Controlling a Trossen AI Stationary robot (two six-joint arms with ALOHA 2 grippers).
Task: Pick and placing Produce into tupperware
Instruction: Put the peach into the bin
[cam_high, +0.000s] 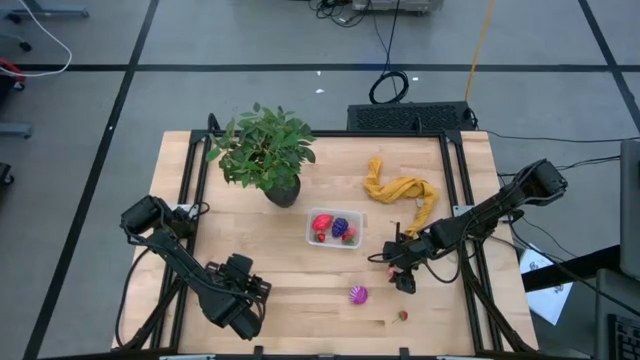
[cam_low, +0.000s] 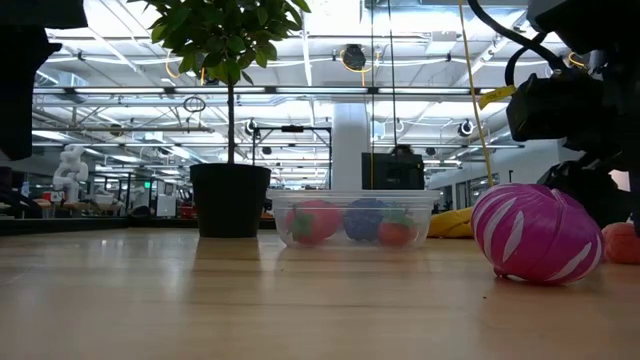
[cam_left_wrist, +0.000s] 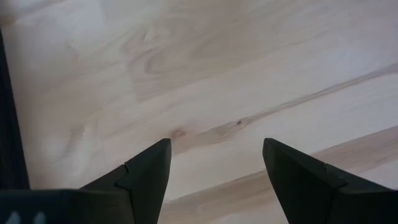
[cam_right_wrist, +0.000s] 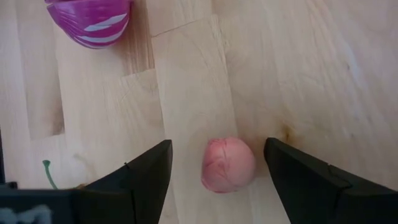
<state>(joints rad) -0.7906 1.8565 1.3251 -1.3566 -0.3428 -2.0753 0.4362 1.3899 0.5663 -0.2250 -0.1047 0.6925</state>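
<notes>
Right hand (cam_right_wrist: 214, 177), fingers spread and empty, brackets the pink fruit (cam_right_wrist: 227, 164) on the worktop (cam_right_wrist: 298, 68) (off-centre, nearer one finger), so closing could roll it aside.

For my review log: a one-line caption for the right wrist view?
Open right gripper straddles pink fruit; magenta striped fruit lies beyond.

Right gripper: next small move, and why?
Probably lower straight down and close on the pink piece. The right gripper is open, and the piece lies on the table between its fingers, slightly off centre. The tupperware already holds four pieces; the left gripper waits open over bare wood.
</notes>
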